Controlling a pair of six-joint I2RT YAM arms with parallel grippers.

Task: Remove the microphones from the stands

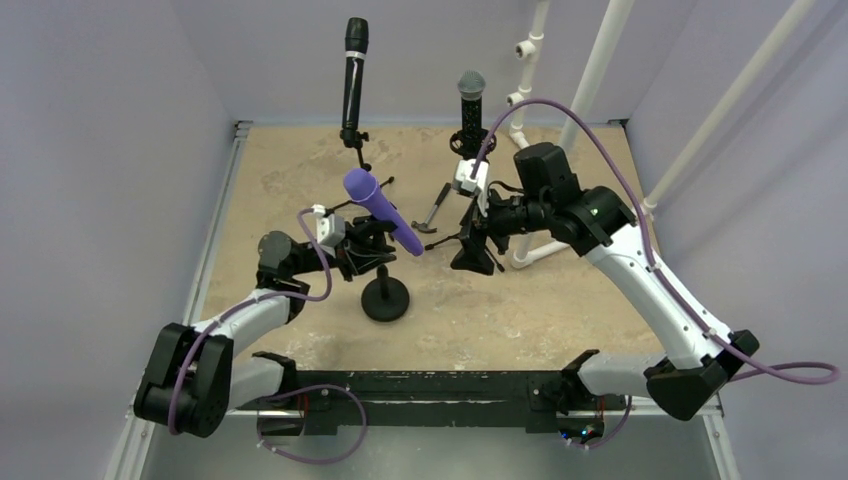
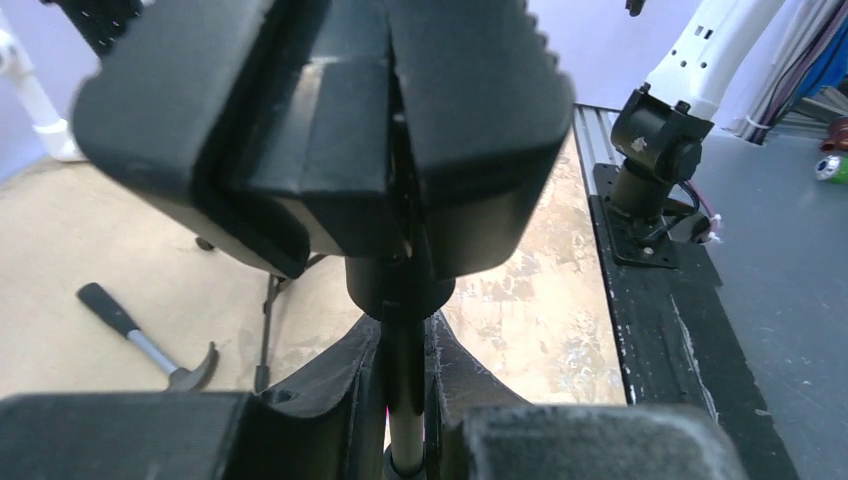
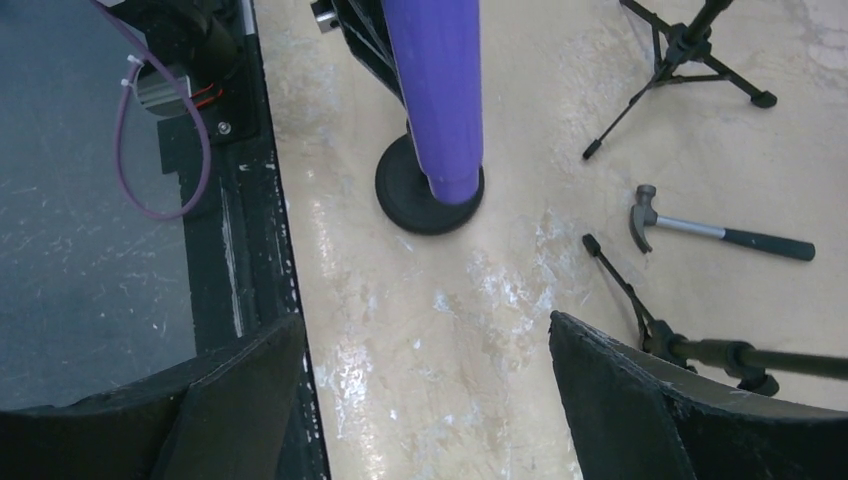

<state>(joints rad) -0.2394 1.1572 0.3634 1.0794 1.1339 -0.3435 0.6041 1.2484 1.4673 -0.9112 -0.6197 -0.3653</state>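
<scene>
Left gripper (image 1: pixel 365 247) is clamped tight on the pole (image 2: pixel 405 375) of the stand (image 1: pixel 385 298), just under the black clip (image 2: pixel 320 130). From its own camera the two fingers press the thin pole from either side. I take that grip to be a brace, so the round base (image 3: pixel 405 205) doesn't skid or tip when the mic is pulled. The purple mic (image 1: pixel 383 210) sits in the clip at a slant, with its head up and away toward the back and its tail pointing down toward the right arm. That tilt leaves the tail as the easy end to take. The right gripper (image 1: pixel 478 250) faces it from just beside with its jaws spread wide and nothing between them. In its wrist view the mic (image 3: pixel 440 90) hangs ahead of the fingers (image 3: pixel 240 400), lined up with the gap but not yet inside it. My guess is that the next move is to slide those jaws up around the barrel, close them, then draw the mic out along its own axis. A sideways tug would fight the clip. A hammer (image 1: pixel 432 215) lies on the table behind, close to the right arm's reach, and two other mics stand farther back, well clear.
</scene>
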